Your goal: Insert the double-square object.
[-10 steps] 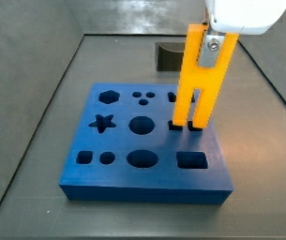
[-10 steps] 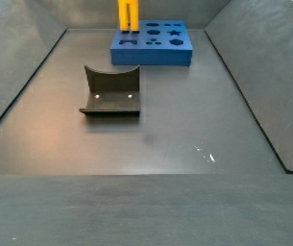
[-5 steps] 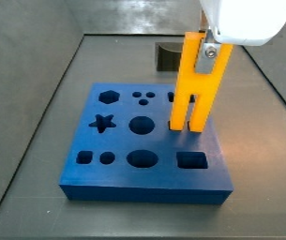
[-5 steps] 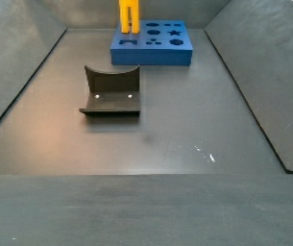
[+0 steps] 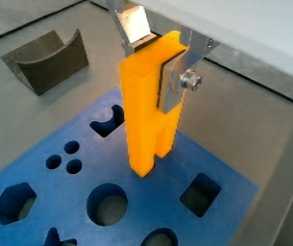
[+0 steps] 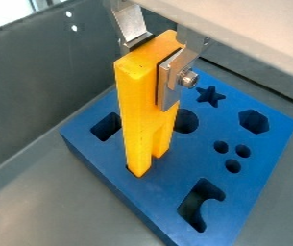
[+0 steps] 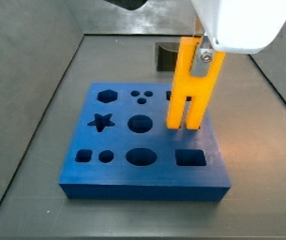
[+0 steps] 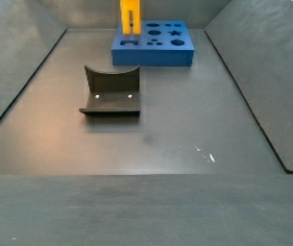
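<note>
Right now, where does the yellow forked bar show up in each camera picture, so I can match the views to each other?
Wrist view: double-square object at centre, upright, clamped high by the gripper.
Wrist view: bar at centre, over the blue block's edge.
Side view: bar right of centre, prongs down above the block.
Side view: bar small at the top edge, above the block.
Shared landmark: the blue block, in all four.

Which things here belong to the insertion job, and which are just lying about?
In the job:
- yellow bar, held upright over the block
- tool, shut on the bar's top
- blue block with its cut-out holes

Lying about:
- fixture, standing apart from the block on the floor
</note>
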Controlling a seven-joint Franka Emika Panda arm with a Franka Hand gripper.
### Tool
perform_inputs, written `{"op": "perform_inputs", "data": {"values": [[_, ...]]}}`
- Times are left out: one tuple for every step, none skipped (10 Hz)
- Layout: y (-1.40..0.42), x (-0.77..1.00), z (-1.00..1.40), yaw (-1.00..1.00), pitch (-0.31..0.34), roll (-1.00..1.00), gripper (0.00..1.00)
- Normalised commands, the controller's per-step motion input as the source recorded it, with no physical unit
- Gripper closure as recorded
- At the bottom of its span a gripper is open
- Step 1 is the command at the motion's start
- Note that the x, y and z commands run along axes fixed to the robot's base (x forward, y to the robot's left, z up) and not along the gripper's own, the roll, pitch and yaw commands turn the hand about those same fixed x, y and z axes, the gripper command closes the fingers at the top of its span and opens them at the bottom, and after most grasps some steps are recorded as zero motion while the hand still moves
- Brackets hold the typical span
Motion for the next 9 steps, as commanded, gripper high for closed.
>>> {"op": "perform_inputs", "data": {"values": [[0.0, -0.03, -0.15, 0.02, 0.0, -0.07, 1.0], [-0.08, 0.0, -0.3, 0.05, 0.0, -0.02, 1.0], [-0.15, 0.16, -0.48, 0.0, -0.01, 0.0, 1.0], [-0.12, 0.23, -0.62, 0.0, -0.083, -0.03, 1.0], [0.0, 0.15, -0.72, 0.0, -0.127, -0.04, 1.0], [0.0, 0.07, -0.8, 0.0, -0.177, -0.02, 1.0], [0.0, 0.03, -0.81, 0.0, -0.194, -0.02, 1.0], [0.0, 0.0, -0.67, 0.0, -0.133, 0.03, 1.0], [0.0, 0.0, -0.09, 0.0, 0.0, 0.07, 1.0]]}}
